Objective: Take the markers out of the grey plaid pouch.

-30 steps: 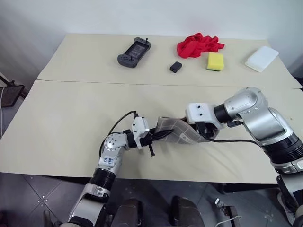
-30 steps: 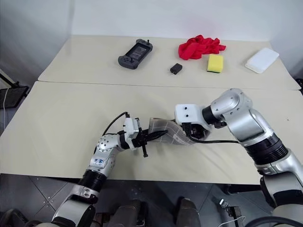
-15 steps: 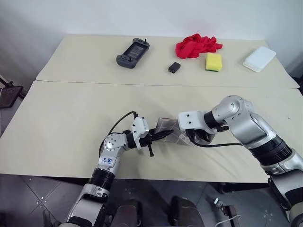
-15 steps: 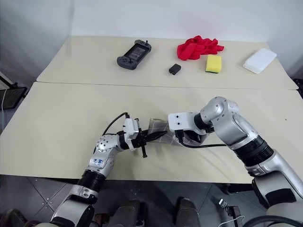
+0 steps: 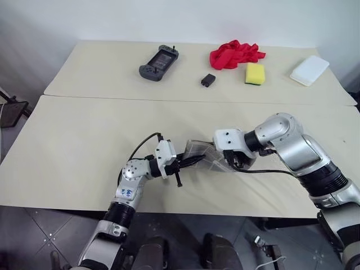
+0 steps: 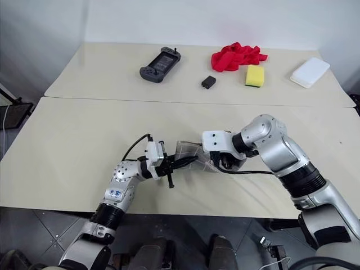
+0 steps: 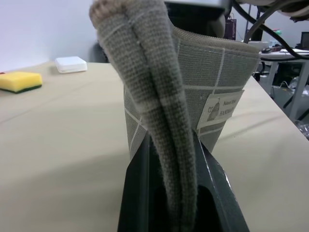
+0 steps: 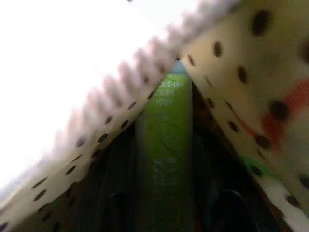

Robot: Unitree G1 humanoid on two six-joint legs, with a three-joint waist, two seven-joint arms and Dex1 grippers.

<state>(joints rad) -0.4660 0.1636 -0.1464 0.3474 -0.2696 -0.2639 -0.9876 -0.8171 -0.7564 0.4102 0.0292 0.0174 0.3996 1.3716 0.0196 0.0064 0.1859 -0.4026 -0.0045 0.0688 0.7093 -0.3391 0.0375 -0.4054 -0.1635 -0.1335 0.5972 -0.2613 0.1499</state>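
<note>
The pouch [image 5: 199, 154] hung above the near table, its left end pinched by the left gripper [image 7: 166, 193]. The right gripper [image 5: 233, 163] was inside its mouth, straddling a green marker [image 8: 164, 159]; grip uncertain. Extraction in hand: next, clamp and withdraw.

"1969" on green marker [image 8: 164, 159], pouch label [image 7: 221, 109] print unreadable
</note>
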